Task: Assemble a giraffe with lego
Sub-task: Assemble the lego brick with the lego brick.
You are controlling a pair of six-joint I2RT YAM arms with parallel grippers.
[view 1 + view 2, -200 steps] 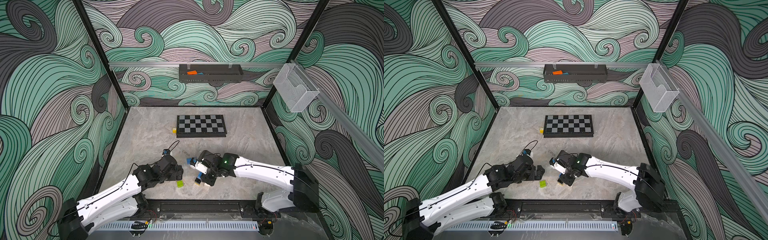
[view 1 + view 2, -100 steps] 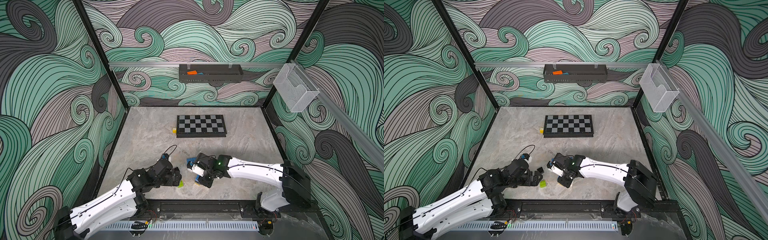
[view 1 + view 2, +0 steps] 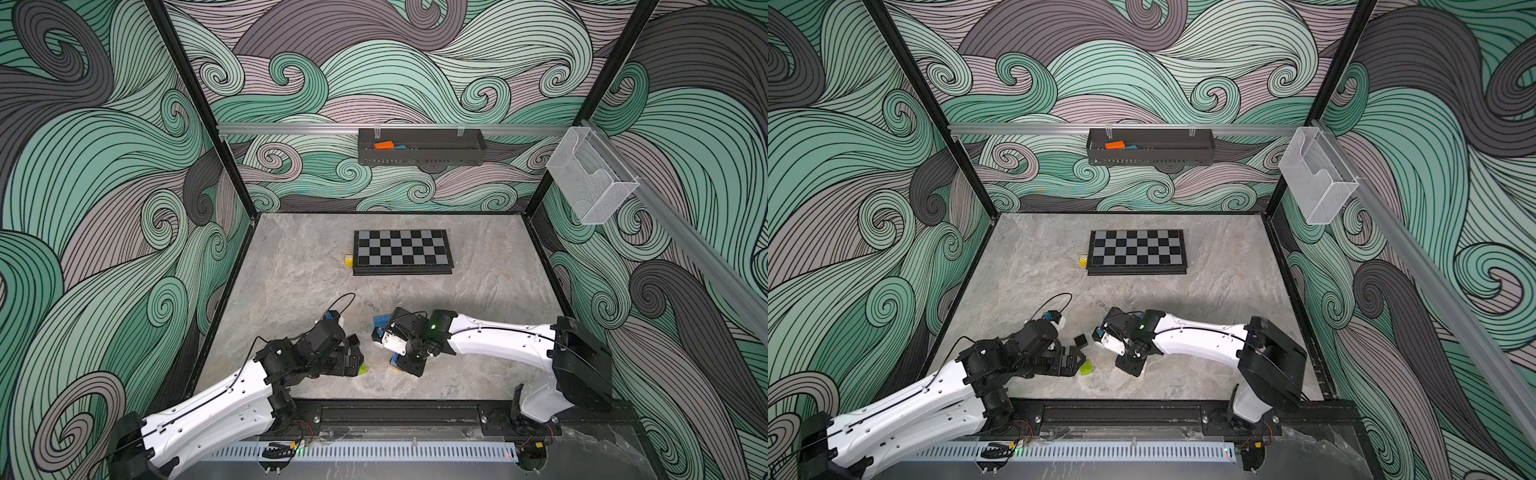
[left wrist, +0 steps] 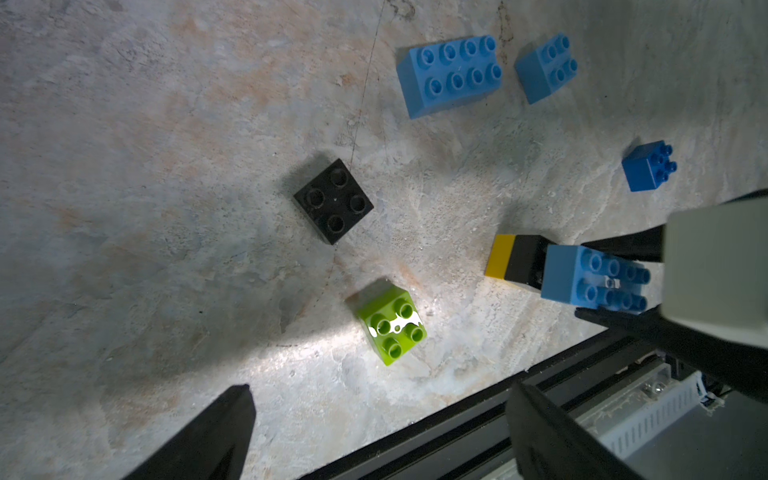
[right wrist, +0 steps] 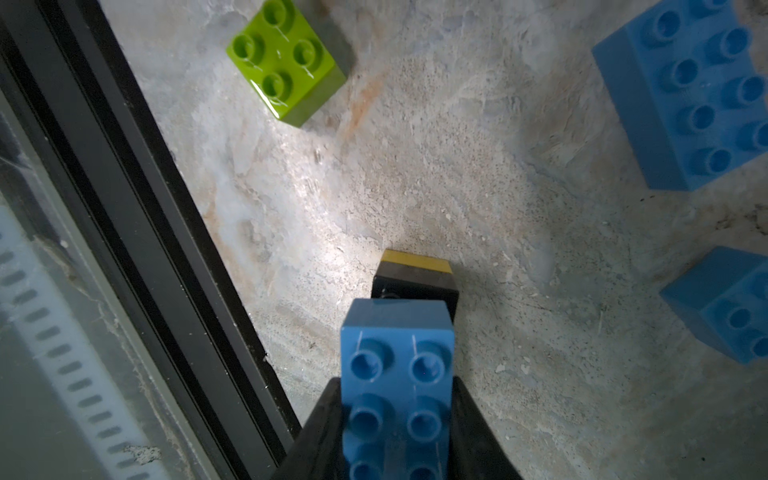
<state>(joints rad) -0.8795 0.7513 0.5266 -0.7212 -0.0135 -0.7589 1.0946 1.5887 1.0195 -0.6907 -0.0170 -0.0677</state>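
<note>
Clamping 1 long blue studded plastic brick atop a black-and-yellow brick stack, the right gripper sits lower centre in both top views. The left gripper, jaws spread wide, hovers near 1 lime green square brick.

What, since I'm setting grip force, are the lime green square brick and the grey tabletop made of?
Lime green square studded brick: probably hard moulded plastic, glossy; white glare sits across its studs. Grey veined tabletop: matte, stone-like mottling; real stone or printed laminate, I cannot tell.
</note>
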